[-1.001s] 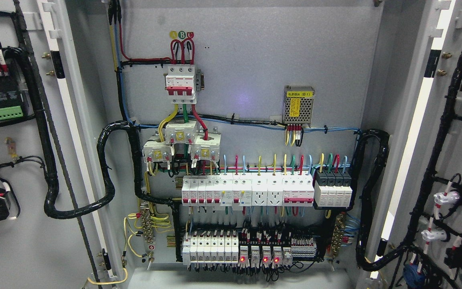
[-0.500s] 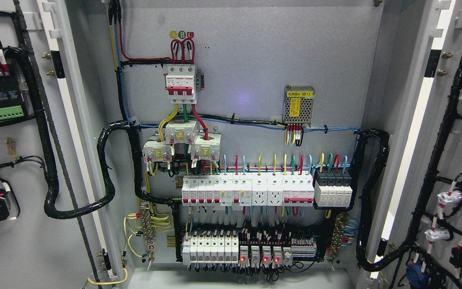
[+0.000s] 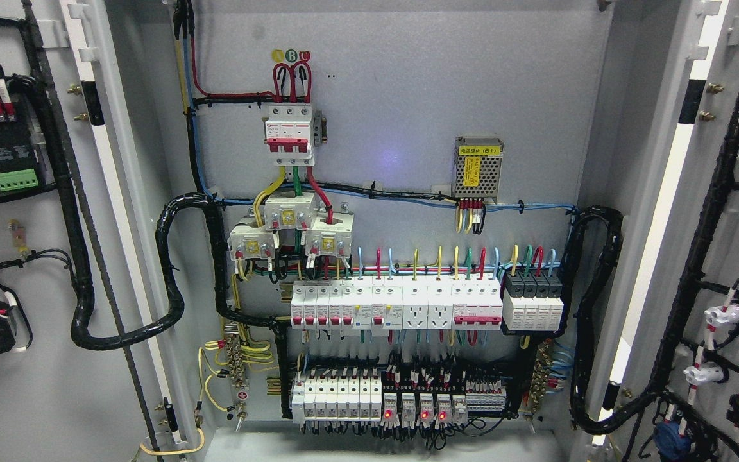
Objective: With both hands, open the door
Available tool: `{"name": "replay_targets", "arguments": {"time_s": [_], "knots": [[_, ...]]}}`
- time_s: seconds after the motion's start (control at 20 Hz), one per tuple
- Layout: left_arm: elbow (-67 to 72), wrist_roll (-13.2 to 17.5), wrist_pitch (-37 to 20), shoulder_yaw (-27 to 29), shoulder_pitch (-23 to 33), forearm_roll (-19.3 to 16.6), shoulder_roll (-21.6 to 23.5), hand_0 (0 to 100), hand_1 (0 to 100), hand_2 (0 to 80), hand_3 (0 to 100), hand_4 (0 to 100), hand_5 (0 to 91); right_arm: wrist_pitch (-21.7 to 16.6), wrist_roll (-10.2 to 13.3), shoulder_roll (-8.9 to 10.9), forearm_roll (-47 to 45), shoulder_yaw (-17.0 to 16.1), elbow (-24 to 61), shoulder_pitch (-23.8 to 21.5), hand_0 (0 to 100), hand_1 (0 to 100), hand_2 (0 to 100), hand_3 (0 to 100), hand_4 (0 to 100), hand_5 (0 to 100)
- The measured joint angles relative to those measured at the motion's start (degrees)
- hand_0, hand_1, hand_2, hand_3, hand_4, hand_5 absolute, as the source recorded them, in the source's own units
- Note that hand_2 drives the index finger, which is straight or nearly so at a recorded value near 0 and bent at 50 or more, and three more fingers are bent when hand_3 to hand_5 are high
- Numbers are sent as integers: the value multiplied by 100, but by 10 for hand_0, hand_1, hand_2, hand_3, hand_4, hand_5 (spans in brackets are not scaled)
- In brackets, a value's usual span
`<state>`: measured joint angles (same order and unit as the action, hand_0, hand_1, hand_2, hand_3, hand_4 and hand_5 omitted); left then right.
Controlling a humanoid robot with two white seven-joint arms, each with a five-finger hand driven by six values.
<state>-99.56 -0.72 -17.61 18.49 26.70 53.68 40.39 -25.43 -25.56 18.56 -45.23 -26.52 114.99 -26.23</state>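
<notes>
Both doors (image 3: 36,385) wide open

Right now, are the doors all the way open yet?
Nearly done, it seems. The left door and right door both stand swung wide, showing the breakers inside. No robot hand is in view, so nothing is being held. Little looks left, maybe widening the right door.

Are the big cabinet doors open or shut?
Open. The left door and right door are swung out, so the breakers inside show.
</notes>
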Motion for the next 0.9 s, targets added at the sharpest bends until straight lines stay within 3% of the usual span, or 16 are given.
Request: {"name": "replay_targets", "arguments": {"time_s": [0.35,0.9], "knots": [[-157,8,-80,-60,531,-5,-147,0,0,0,0,0,0,-34,-44,-11,-268,-17,116,-210,0,0,0,0,0,0],[-57,8,-81,-680,908,-180,-520,0,0,0,0,0,0,-37,-75,219,-327,560,219,-258,0,0,0,0,0,0]]}}
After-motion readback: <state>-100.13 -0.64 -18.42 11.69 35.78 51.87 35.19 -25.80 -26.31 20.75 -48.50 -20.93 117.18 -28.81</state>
